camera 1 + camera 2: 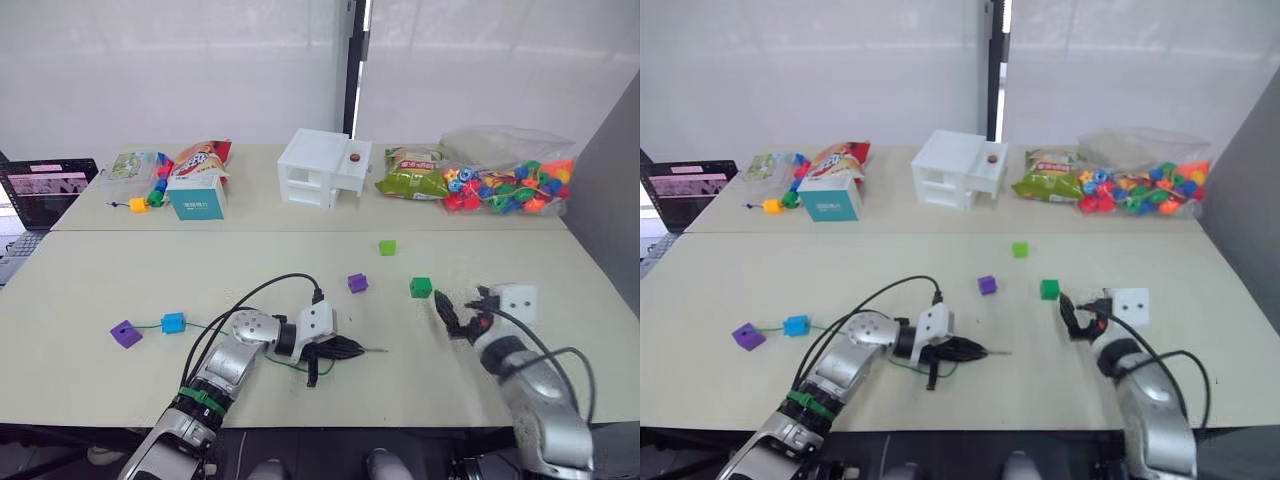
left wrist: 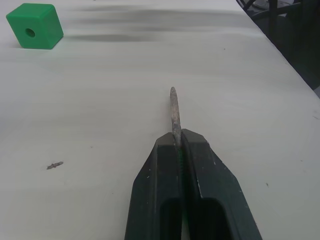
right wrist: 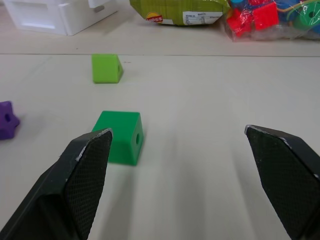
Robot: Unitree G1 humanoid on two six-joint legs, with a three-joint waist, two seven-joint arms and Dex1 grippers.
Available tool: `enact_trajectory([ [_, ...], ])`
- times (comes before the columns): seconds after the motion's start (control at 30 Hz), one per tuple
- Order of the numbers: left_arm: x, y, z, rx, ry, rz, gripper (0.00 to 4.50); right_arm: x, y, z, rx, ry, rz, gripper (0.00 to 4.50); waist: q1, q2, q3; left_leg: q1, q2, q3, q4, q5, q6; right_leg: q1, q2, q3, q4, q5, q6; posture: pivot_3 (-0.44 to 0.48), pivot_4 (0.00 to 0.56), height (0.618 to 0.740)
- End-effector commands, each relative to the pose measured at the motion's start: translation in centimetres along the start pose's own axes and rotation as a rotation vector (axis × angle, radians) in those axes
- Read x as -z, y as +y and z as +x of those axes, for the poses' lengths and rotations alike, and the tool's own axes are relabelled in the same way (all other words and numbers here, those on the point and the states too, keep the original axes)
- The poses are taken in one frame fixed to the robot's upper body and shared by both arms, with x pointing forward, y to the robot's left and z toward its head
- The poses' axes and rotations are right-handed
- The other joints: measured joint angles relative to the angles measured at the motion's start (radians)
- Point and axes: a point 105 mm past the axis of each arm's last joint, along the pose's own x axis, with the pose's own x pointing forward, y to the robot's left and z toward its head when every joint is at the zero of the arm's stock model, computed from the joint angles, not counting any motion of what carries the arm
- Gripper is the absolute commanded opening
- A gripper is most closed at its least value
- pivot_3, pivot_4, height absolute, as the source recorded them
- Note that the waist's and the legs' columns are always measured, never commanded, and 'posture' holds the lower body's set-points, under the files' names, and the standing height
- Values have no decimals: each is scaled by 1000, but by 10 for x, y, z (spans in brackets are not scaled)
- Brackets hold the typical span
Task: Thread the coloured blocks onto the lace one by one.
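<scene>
left claw (image 1: 345, 349) pinches the lace (image 2: 173, 107); right claw (image 3: 182, 150) gapes by dark green block (image 3: 120, 137).

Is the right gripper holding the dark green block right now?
No. The right gripper is wide open, and the dark green block sits free on the table just ahead of one finger.

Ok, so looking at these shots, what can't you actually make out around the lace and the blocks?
- Whether the lace really passes through the blue block and the purple block: too small in the eye views.
- How the lace runs under the left gripper: the closed fingers hide it.
- The dark green block's near lower corner: the right gripper's finger covers it.
</scene>
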Motion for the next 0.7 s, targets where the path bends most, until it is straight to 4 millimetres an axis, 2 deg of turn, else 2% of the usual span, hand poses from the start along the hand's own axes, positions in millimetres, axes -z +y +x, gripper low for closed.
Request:
enact_trajectory([
  [0.03,-8,2,-2,-19,-18,25,0,-12,5,7,2,-67,-30,4469,2,0,0,0,0,0,0,0,0,0,0,0,0,0,0,0,150,740],
  [0.3,-7,3,-3,-37,-10,29,0,-5,29,18,-57,-63,1,4469,2,0,0,0,0,0,0,0,0,0,0,0,-1,0,0,0,150,740],
  [0.53,-7,4,-4,-44,-8,30,0,9,36,27,-62,-9,5,4469,0,0,0,0,0,0,0,0,0,0,0,0,-1,0,0,0,150,740],
  [0.63,-8,2,-4,-42,-11,33,0,15,34,37,-25,5,16,3757,-3,0,0,0,0,0,0,0,0,0,0,0,0,0,0,0,150,740],
  [0.7,-8,2,-4,-41,-12,32,0,16,35,40,-23,4,18,3050,-5,0,0,0,0,0,-1,0,0,0,0,0,0,0,0,0,150,740],
])
